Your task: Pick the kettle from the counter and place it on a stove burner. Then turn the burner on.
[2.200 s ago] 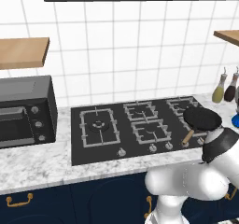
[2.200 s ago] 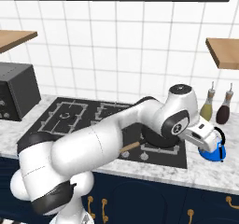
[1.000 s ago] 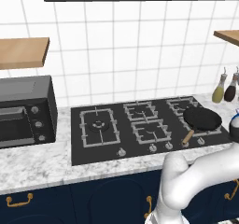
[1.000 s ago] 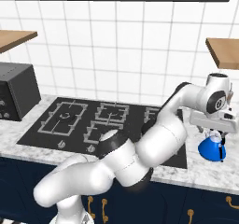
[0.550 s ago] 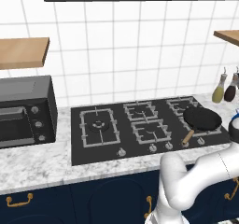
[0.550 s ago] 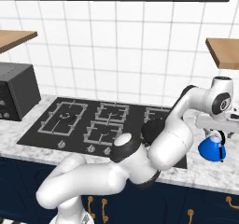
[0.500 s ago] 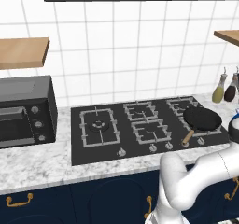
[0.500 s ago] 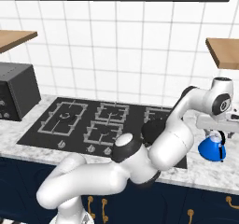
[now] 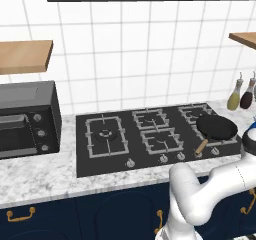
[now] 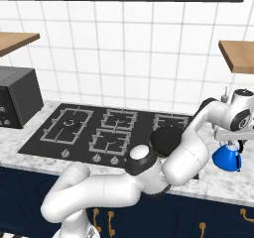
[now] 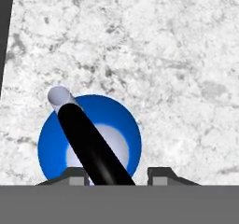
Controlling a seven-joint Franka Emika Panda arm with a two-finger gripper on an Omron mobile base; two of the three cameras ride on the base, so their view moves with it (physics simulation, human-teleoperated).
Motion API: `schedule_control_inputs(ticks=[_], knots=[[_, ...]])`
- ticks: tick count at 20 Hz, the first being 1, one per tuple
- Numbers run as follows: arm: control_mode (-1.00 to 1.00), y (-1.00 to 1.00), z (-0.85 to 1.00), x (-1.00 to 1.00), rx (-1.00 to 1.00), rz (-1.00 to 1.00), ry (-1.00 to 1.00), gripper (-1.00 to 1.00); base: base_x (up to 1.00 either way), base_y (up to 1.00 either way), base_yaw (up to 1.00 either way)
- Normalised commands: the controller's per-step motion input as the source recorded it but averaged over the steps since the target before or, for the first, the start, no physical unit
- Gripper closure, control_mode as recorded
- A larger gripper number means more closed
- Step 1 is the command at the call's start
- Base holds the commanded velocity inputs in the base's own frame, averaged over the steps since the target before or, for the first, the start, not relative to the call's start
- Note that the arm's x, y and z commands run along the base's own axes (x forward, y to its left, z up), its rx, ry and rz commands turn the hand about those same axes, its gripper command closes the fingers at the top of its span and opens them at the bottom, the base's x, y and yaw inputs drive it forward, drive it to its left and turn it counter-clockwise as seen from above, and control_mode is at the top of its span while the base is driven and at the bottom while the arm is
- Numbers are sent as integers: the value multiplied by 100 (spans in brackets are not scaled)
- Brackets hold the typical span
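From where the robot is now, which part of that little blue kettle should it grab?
Probably the thin black handle arching over the kettle, taken from straight above. The domed body looks too round and smooth to pinch, and the gripper hangs right over it, a finger on each side of the handle.

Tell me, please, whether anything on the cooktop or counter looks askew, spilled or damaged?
Nothing stands out. The blue kettle sits upright on the marble counter, the frying pan rests flat on the cooktop, nothing spilled.

One kettle (image 10: 227, 156), one frying pan (image 9: 216, 127), two bottles (image 9: 234, 95), one toaster oven (image 9: 25, 118), five burners (image 9: 105, 135).
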Motion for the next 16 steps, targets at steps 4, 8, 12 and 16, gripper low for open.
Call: schedule_control_inputs(ticks=[4, 8, 12, 16], knots=[[-100, 7, 6, -10, 0, 1, -2, 100, 0, 0, 0], [-100, 88, 49, -34, 0, 3, -17, 100, 0, 0, 0], [-100, 100, 75, -26, 0, 0, -22, 100, 0, 0, 0], [-100, 100, 70, -14, -1, 0, -27, 100, 0, 0, 0]])
